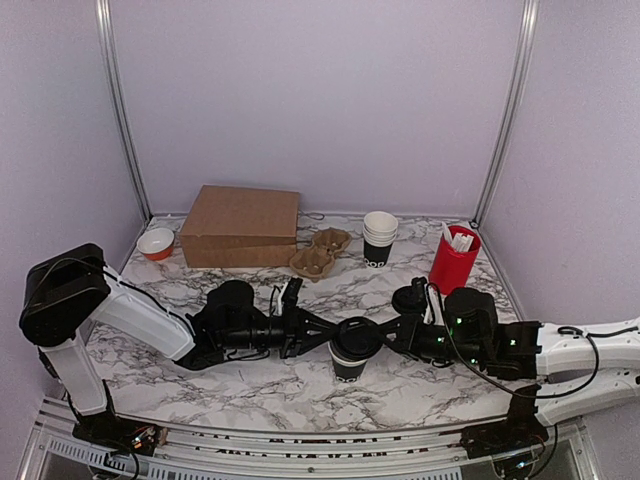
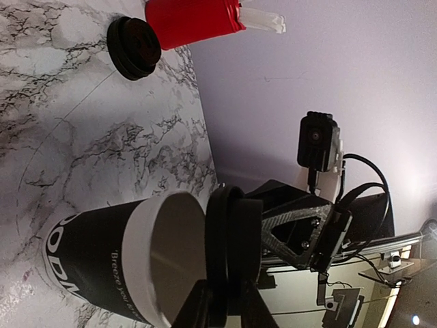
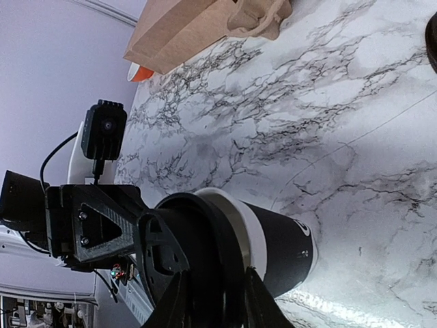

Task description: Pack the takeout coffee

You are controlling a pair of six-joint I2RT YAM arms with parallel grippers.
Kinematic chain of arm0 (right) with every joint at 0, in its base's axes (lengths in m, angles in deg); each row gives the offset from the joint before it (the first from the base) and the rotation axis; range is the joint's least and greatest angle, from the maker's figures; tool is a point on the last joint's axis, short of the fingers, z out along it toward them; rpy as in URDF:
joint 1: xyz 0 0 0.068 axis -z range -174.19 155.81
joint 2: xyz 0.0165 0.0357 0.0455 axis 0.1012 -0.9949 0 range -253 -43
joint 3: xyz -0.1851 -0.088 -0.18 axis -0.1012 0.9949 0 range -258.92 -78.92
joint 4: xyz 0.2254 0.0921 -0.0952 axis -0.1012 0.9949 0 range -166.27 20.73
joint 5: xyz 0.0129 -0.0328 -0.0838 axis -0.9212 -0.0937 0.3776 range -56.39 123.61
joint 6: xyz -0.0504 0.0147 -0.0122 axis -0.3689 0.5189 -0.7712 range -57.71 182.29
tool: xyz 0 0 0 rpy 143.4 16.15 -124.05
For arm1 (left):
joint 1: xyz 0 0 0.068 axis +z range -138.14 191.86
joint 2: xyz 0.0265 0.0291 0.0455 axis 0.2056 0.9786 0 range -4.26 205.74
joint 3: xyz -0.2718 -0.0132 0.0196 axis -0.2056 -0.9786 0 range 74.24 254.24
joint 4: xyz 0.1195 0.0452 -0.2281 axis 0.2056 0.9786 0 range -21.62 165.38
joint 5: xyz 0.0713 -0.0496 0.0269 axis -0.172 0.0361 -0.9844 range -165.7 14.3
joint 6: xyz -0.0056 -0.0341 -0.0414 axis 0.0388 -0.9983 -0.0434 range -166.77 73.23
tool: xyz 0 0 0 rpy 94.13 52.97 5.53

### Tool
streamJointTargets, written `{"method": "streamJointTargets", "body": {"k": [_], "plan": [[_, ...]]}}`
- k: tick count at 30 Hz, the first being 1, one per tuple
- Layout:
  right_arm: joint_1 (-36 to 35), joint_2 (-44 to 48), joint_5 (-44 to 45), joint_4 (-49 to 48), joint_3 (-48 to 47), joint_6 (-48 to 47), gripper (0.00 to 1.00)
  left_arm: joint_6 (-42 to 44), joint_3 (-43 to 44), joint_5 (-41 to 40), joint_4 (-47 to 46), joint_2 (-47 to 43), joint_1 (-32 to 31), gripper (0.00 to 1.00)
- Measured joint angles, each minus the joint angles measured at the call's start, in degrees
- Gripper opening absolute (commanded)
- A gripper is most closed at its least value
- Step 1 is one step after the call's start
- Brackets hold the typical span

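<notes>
Black left gripper (image 1: 322, 340) is pinched on one edge of the round black plastic lid (image 1: 357, 335), held right at the mouth of the small black paper cup (image 1: 347, 368) standing front-middle on the marble counter (image 1: 250, 390); the right gripper (image 1: 392, 335) clamps the lid's other edge.

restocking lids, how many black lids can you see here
2: the centre lid is at the mouth of the black cup; the spare lid lies beside the red tub, possibly a stack hiding more.

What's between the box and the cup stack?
A pulp cup carrier, right beside the box, with a small gap before the cup stack; shows in the top view.
</notes>
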Motion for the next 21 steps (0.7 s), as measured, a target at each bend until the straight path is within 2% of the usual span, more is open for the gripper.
{"method": "streamJointTargets", "body": {"k": [10, 21], "plan": [[0.0, -2.01, 2.08, 2.56, -2.14, -1.46, 0.31, 1.68, 0.0, -0.87, 3.06, 0.09, 0.04, 0.12], [0.0, -3.76, 3.3, 4.46, -2.75, -2.05, 0.31, 4.17, 0.0, -1.18, 5.97, -2.01, 0.0, 0.16]]}}
